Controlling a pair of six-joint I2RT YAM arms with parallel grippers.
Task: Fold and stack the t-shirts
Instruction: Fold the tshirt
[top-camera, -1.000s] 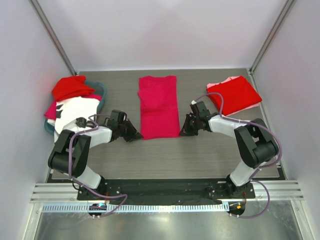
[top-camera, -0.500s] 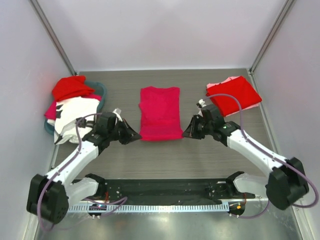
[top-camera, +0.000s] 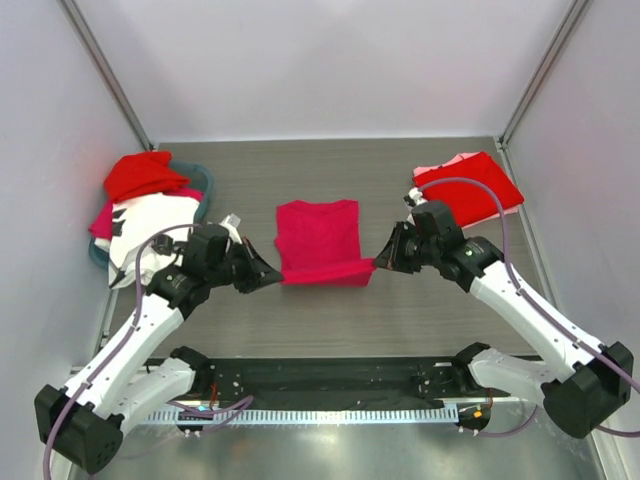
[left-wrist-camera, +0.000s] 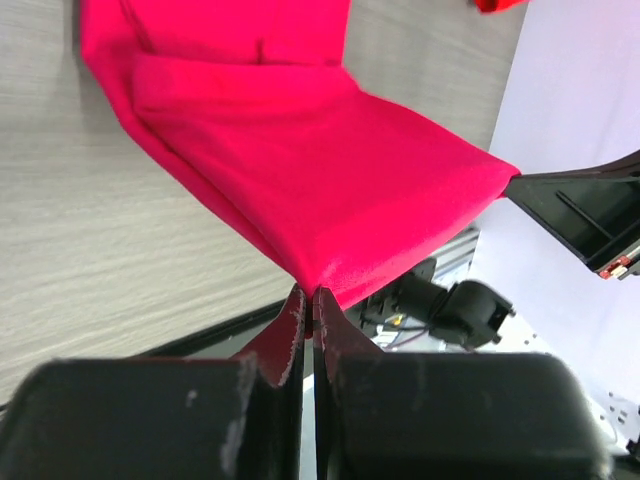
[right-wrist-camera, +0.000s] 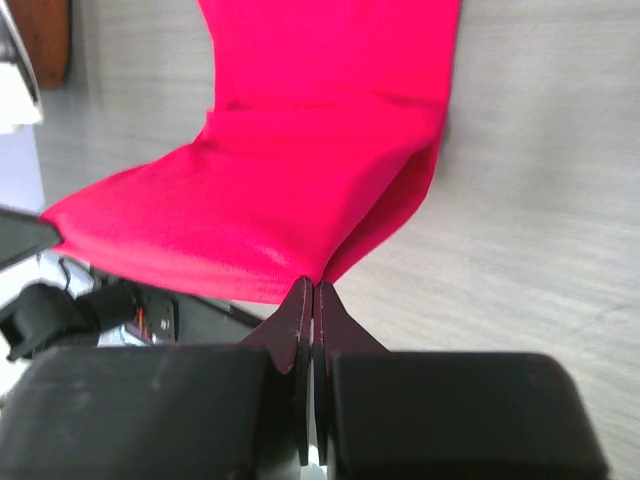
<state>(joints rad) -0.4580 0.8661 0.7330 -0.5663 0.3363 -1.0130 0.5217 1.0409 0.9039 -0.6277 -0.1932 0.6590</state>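
A crimson-pink t-shirt (top-camera: 318, 240) lies mid-table, its near hem lifted off the wood and stretched between both grippers. My left gripper (top-camera: 276, 272) is shut on the hem's left corner; the cloth (left-wrist-camera: 330, 170) rises from its tips (left-wrist-camera: 309, 295). My right gripper (top-camera: 374, 263) is shut on the right corner, the crimson-pink t-shirt (right-wrist-camera: 300, 190) fanning out from the tips (right-wrist-camera: 312, 285). A folded red t-shirt (top-camera: 470, 190) over a pale pink one (top-camera: 432, 171) lies at the back right. More t-shirts, a red one (top-camera: 142, 174) and a white one with black print (top-camera: 150, 225), are heaped at the left.
A teal round basket (top-camera: 203, 181) stands at the back left under the heap of shirts. Grey walls close in the table on three sides, with metal posts in the far corners. The black base rail (top-camera: 330, 378) runs along the near edge.
Both grippers have lifted the near hem and carried it toward the near side. The flat part of the shirt has grown shorter and both arms have stretched out.
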